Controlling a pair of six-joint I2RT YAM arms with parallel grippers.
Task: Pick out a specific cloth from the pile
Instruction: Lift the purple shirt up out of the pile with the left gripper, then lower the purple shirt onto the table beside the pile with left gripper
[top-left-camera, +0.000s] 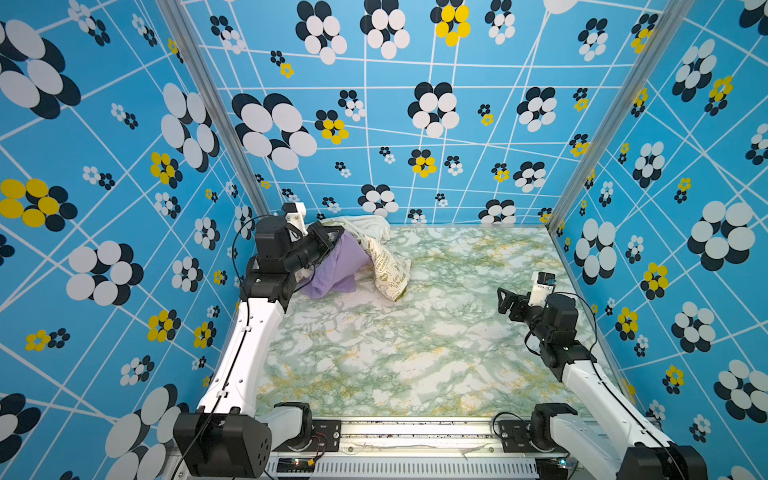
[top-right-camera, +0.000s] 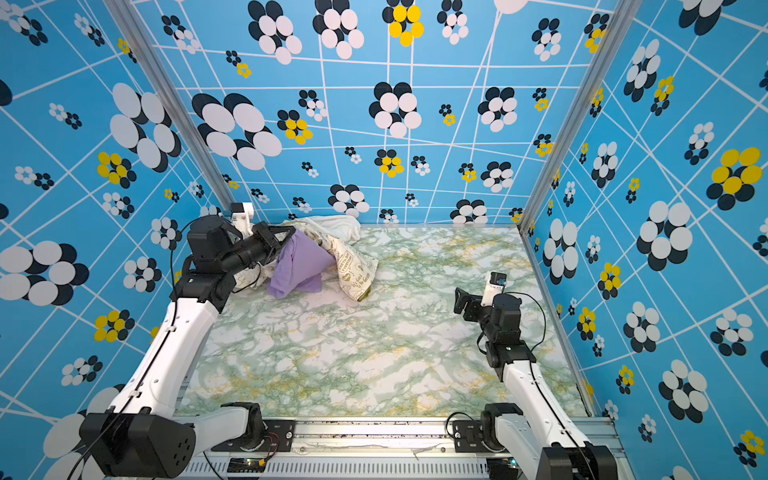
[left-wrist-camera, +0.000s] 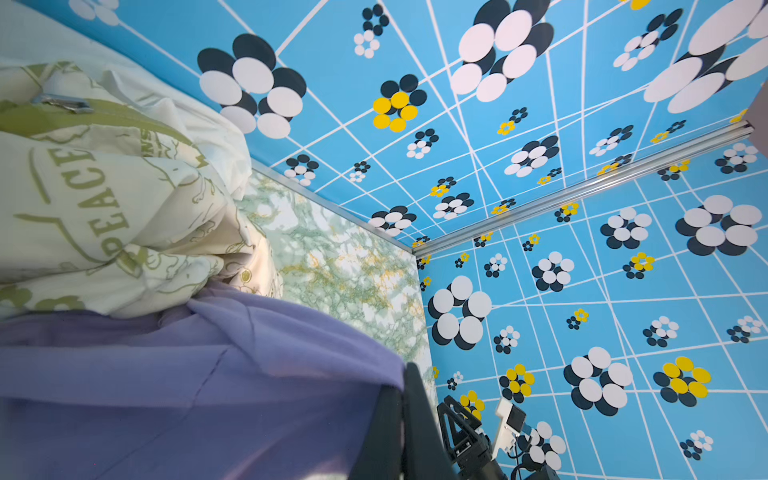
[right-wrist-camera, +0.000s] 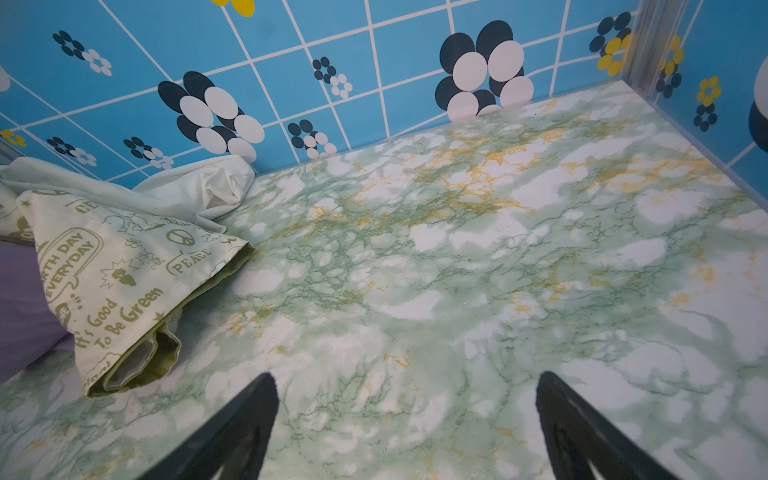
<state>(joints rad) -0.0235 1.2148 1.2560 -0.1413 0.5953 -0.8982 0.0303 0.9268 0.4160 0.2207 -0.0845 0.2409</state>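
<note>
Left tool (top-left-camera: 332, 240) closed on lavender cloth (top-left-camera: 332, 272), cloth hanging tent-like from it, touching pile (top-left-camera: 384, 253) at far left of table (top-left-camera: 415, 353), right tool (top-left-camera: 503, 301) wide open at right.

It was a robot lab cell: flower-print walls (top-left-camera: 457, 104) on aluminium posts (top-left-camera: 598, 137) boxed a marbled tabletop (top-left-camera: 415, 345), two arms (top-left-camera: 253, 345) at its front edge.
</note>
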